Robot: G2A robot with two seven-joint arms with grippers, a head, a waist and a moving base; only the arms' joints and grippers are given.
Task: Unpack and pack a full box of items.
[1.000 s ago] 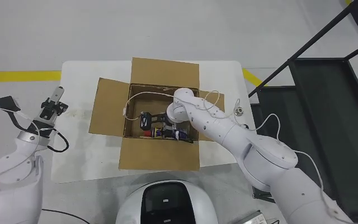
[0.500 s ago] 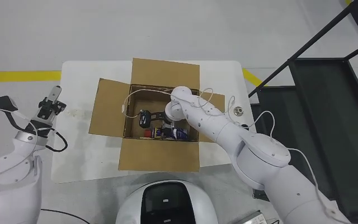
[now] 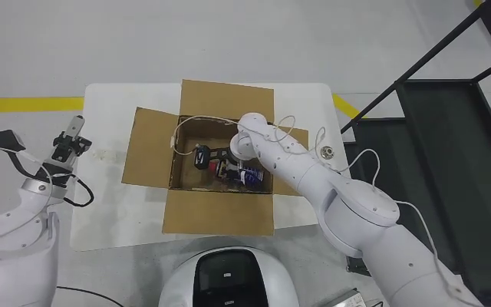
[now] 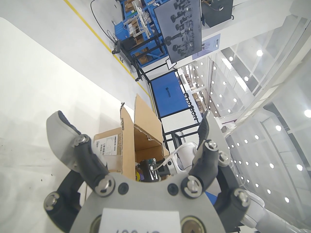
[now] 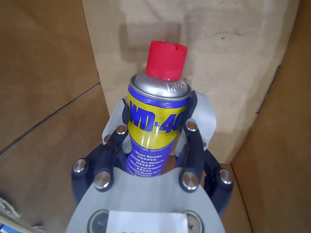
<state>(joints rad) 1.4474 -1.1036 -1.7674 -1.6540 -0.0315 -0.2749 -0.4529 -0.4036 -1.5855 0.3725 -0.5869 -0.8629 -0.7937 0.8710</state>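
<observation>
An open cardboard box (image 3: 221, 201) stands in the middle of the white table (image 3: 107, 207). My right gripper (image 3: 204, 157) is inside it, shut on a blue and yellow spray can (image 5: 157, 98) with a red cap (image 5: 166, 60). The right gripper (image 5: 160, 106) holds the can by its upper body, cap pointing at the box's inner wall (image 5: 206, 25). My left gripper (image 3: 73, 140) hangs open and empty over the table's left edge. In the left wrist view, the left gripper (image 4: 132, 122) faces the box (image 4: 145, 134).
No other items show in the box. The box flaps (image 3: 227, 98) stand folded outward on all sides. A black stair frame (image 3: 430, 84) rises beside the table's right end.
The right gripper with the can has shifted a little toward the box's far wall and to the right. The left arm has barely moved.
</observation>
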